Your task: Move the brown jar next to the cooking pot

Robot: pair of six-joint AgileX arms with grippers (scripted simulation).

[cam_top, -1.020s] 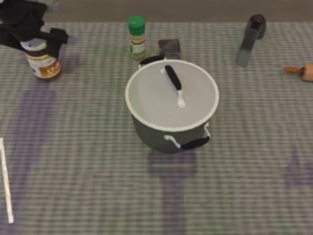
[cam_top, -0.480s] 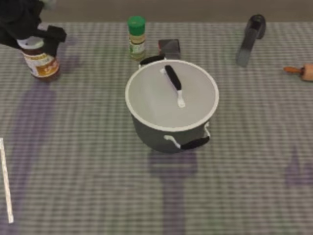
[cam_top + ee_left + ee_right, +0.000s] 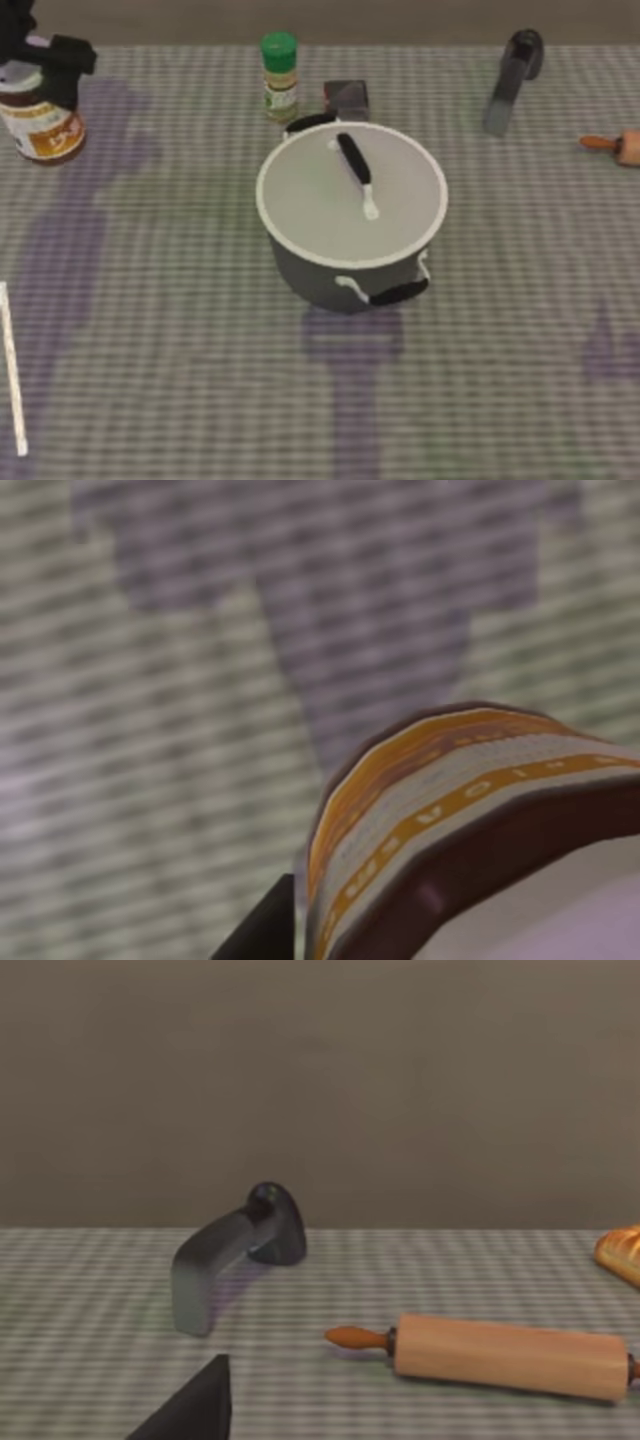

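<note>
The brown jar (image 3: 40, 118), white-lidded with an orange-and-white label, hangs above the table's far left corner, its shadow cast to its right. My left gripper (image 3: 35, 62) is shut on it from above. In the left wrist view the jar's label (image 3: 450, 800) fills the near corner, with one dark finger (image 3: 262, 932) beside it. The cooking pot (image 3: 350, 215), grey with a white-rimmed lid and black handles, stands at the table's middle, well to the jar's right. My right gripper (image 3: 198, 1408) is outside the top view; only a dark tip of it shows in the right wrist view.
A green-capped spice bottle (image 3: 280, 76) and a dark box (image 3: 347, 98) stand just behind the pot. A grey handled tool (image 3: 512, 82) and a rolling pin (image 3: 618, 147) lie far right. A white strip (image 3: 12, 370) lies along the left edge.
My left gripper has carried the brown jar up off the table and leftward, away from the pot. The pot and the other things have not moved.
</note>
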